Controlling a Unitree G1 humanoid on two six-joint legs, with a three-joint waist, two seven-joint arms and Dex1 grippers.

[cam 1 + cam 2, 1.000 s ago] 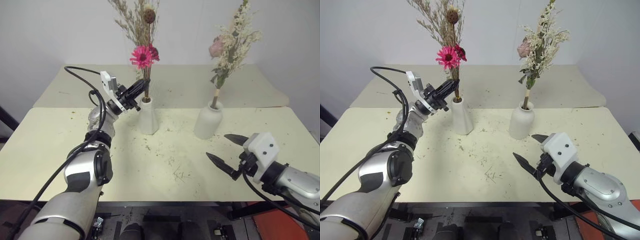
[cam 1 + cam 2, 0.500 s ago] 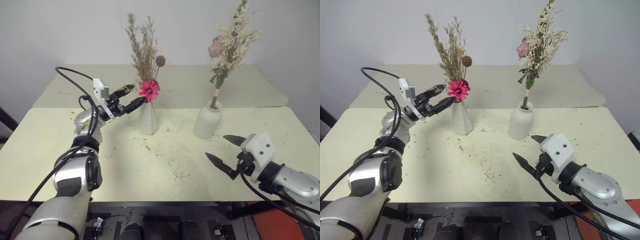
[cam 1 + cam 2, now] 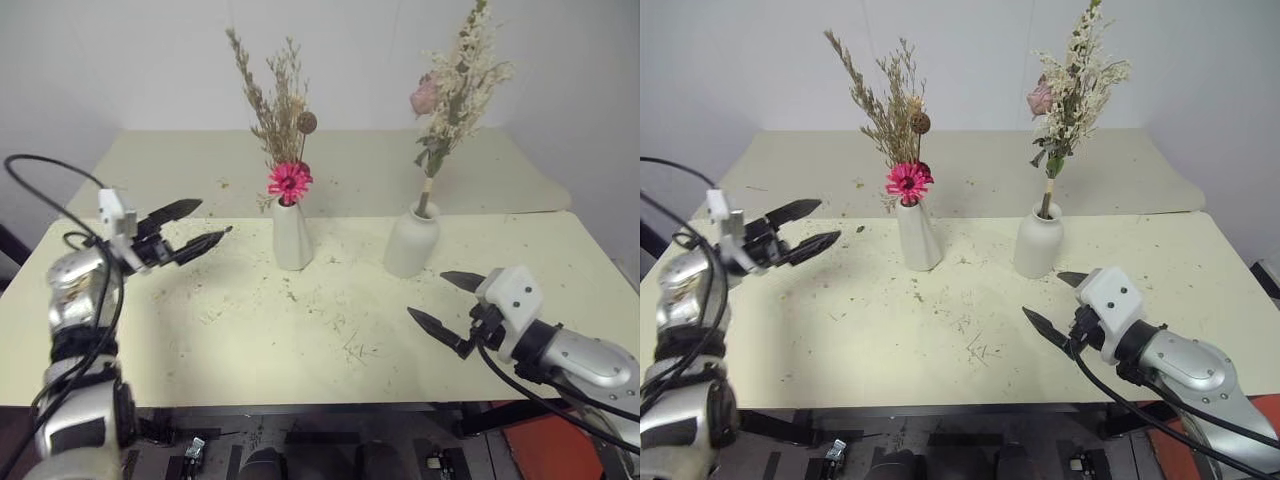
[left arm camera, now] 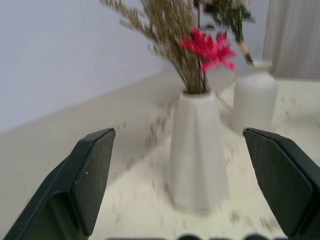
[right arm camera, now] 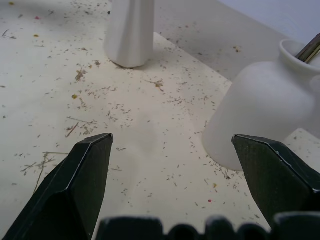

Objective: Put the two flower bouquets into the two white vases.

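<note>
Cream table (image 3: 330,350), matte, littered with dry plant flecks. Near its far edge, rounded white vase (image 3: 412,240) holds the cream sprig bunch with pale rose (image 3: 455,80); slim conical vase (image 3: 291,235) holds tan grasses with pink daisy (image 3: 284,125), earlier raised and gripped, now dropped in. Left gripper (image 3: 192,225) released, withdrawn toward the left edge, spread wide. Right gripper (image 3: 447,302) wide, empty, unmoved.

The cream bouquet (image 3: 458,75) runs past the top edge of the head view, so its tips are cut off. In the right wrist view the rounded vase (image 5: 270,107) is clipped at the edge, and the slim vase (image 5: 130,32) loses its neck.
</note>
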